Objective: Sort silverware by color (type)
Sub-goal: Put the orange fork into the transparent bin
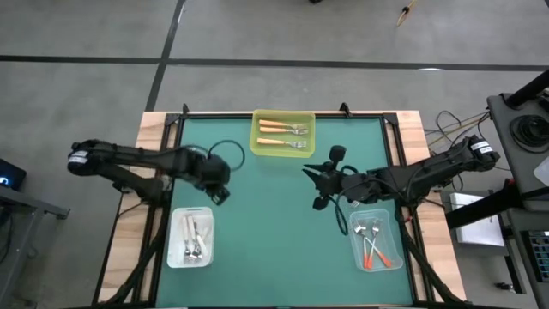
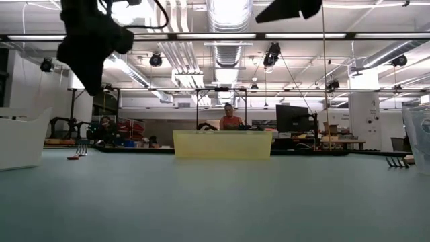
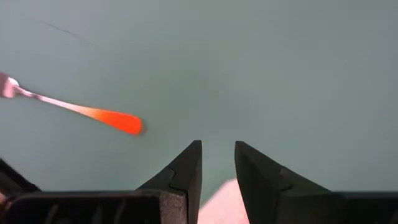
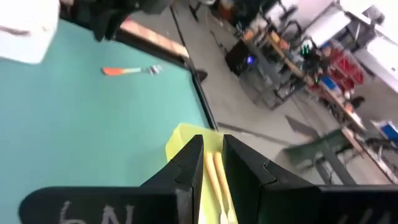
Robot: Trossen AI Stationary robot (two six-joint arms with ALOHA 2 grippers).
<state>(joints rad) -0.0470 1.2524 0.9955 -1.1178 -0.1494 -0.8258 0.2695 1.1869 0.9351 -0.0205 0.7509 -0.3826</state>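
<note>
"Silverware [image 1: 283,135] looks nearly sorted. What is left for me?"

"One red-orange fork [image 3: 93,115] lies loose and flat on the green table [image 1: 274,223], near the white tray [image 1: 174,249] on the left arm's side. The others, but for one fork by the clear tray, already sit in trays: light orange handles in the yellow tray [image 1: 257,146], white handles in the white tray, red-orange ones in the clear tray [image 1: 393,249]."

"Which arm should I use?"

"The left gripper [image 3: 218,146] is nearer, I judge. Its fingers stand slightly parted with nothing between the tips, and the fork is off to one side of them, not in line. The right gripper [image 4: 212,140] waits above the table beside the clear tray, fingers also a little parted and empty."

"How do I take it well?"

"Spread the fingers wider first, then turn the wrist so that they cross the handle – not along it. Come down on the plastic part, because the thin metal neck probably slips. Close only when both fingers are at the table surface. The clear tray is far across, so you may need to hand the fork over to the right arm."
</note>
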